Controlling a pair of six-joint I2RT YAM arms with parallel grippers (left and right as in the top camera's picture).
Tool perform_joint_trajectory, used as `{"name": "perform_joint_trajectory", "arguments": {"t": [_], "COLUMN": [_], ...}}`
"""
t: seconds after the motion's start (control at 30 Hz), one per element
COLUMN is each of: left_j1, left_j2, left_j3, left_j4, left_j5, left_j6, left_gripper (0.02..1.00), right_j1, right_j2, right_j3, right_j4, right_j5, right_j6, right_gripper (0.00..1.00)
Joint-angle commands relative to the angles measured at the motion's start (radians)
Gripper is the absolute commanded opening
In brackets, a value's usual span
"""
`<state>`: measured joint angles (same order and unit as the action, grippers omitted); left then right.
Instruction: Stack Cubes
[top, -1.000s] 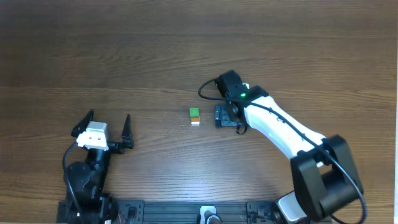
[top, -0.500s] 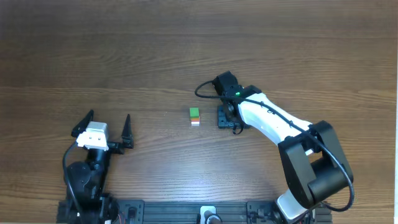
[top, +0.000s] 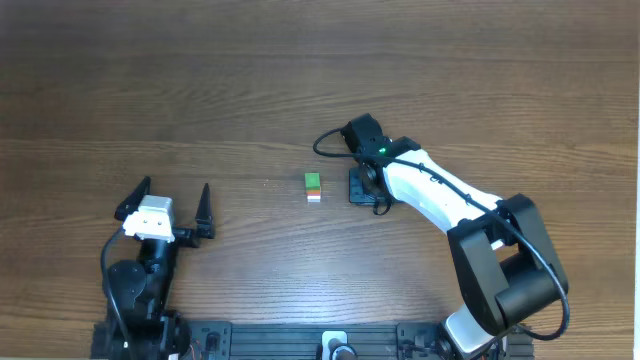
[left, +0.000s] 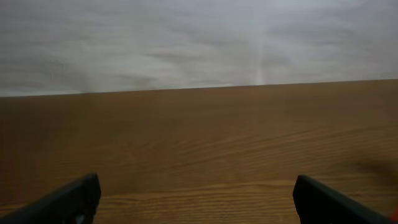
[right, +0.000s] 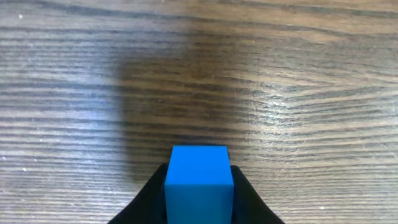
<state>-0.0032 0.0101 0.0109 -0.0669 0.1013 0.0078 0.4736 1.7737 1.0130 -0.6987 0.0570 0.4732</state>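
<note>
**Right gripper pinching a blue cube beside the small stack**

The right gripper (top: 366, 188) had its two dark fingers pressed onto the sides of a smooth, sharp-edged blue cube (right: 199, 180), over the streaky brown wood-grain table (top: 200, 80). Whether the cube touched the wood could not be told. Just beside this gripper, on the left arm's side and apart from it, a green cube (top: 313, 181) sat on an orange cube on a white cube (top: 314, 197). The left gripper (top: 170, 200), well away from the stack, had its pointed black fingers spread wide and gripped nothing. Compared with a second before, the right arm's elbow had swung inward while its gripper barely shifted. The stack and the left gripper had stayed put.
</note>
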Motion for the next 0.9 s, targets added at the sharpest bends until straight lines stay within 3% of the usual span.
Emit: {"name": "perform_joint_trajectory", "arguments": {"t": [0.03,0.17,0.37,0.63,0.9], "left_j1": [0.007,0.007,0.007,0.007,0.007], "left_j2": [-0.007,-0.007,-0.007,-0.007,-0.007], "left_j3": [-0.005,-0.005,-0.005,-0.005,-0.005], "left_j4": [-0.001,-0.001,-0.001,-0.001,-0.001], "left_j5": [0.003,0.003,0.003,0.003,0.003], "left_j6": [0.014,0.014,0.014,0.014,0.014], "left_gripper": [1.000,1.000,1.000,0.998,1.000], "right_j1": [-0.001,0.032,0.209,0.306,0.320], "right_j2": [-0.088,-0.263,-0.236,-0.081,0.028], "right_j3": [0.005,0.084,0.449,0.544,0.583], "right_j4": [-0.001,-0.083,-0.428,-0.469,-0.480], "right_j5": [-0.004,0.000,0.113,0.100,0.068], "right_j6": [0.012,0.012,0.103,0.207,0.245], "right_gripper": [0.169,0.148,0.123,0.115,0.110]}}
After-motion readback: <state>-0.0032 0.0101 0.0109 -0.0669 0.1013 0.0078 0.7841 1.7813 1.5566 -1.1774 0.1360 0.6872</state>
